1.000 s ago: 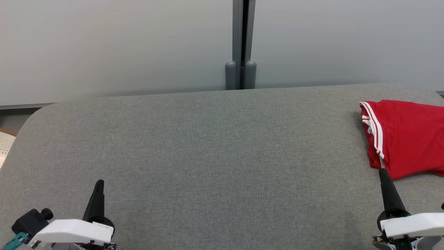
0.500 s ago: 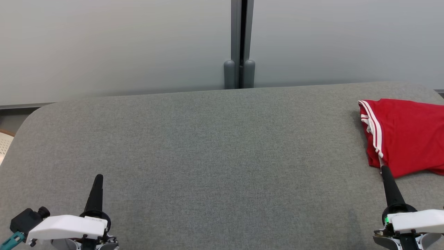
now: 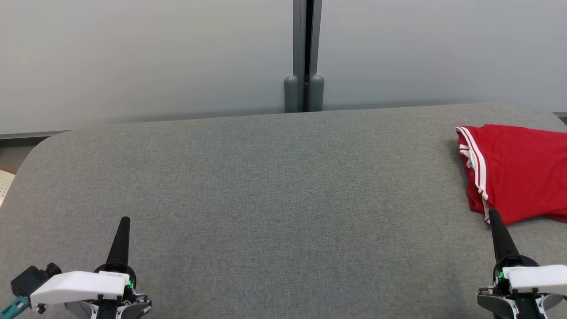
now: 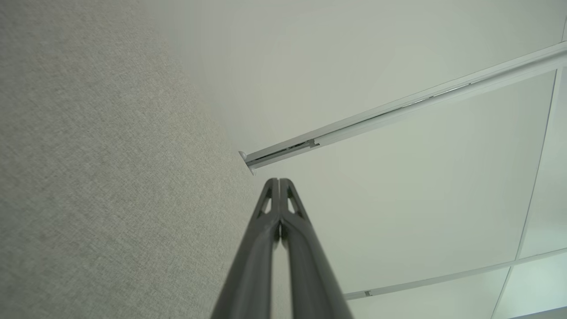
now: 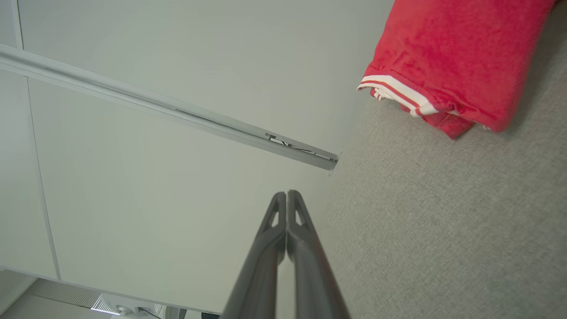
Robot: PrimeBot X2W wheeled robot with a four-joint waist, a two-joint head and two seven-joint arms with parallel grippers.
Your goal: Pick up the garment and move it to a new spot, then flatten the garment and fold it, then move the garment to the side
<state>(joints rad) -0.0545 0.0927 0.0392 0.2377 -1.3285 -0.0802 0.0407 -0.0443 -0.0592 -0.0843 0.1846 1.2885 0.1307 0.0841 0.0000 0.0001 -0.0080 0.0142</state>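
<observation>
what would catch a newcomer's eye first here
The red garment with white stripes lies at the far right of the grey table. The left gripper at lower left and the right gripper at lower right are shut, the right one's tip near the garment.

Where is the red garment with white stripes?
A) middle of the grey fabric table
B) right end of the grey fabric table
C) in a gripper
B: the red garment with white stripes lies at the right end of the grey fabric table, held by nothing.
</observation>
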